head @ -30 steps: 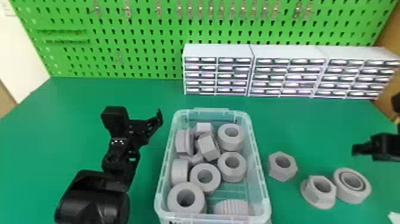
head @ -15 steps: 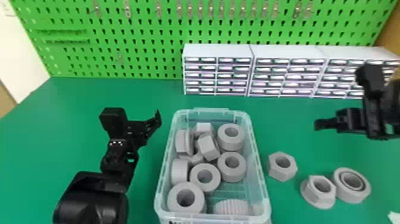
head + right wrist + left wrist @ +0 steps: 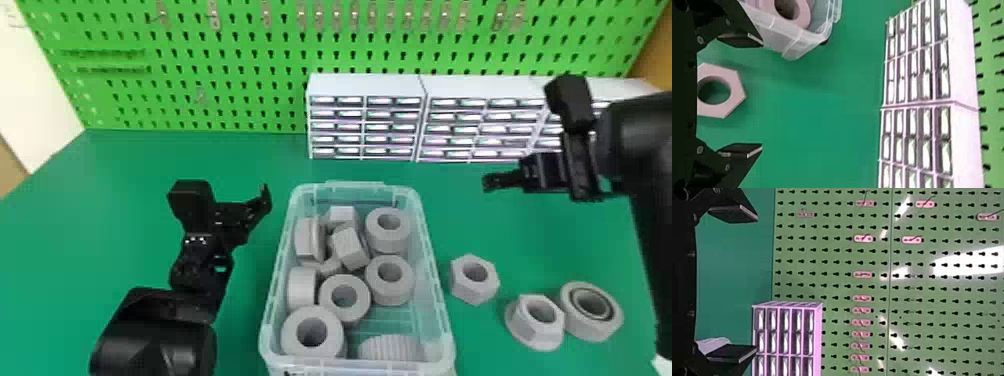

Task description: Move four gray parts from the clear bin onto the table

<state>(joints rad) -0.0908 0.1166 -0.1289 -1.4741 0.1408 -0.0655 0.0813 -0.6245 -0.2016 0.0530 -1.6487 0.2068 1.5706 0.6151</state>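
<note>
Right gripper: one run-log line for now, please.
Right gripper open, empty | above table, right of clear bin | three gray parts on table

Green, flat-topped desk (image 3: 125, 205). On it: clear plastic bin (image 3: 355, 189); right of this, gray hexagonal nut (image 3: 462, 290), then gray flanged hex nut (image 3: 525, 327) just beside gray round ring (image 3: 590, 328). White multi-drawer cabinets (image 3: 365, 120) along back.

Drawer cabinets (image 3: 366, 125) behind the clear bin (image 3: 437, 290)

Bright green pegboard (image 3: 255, 107) with rows of black keyhole-shaped holes
</note>
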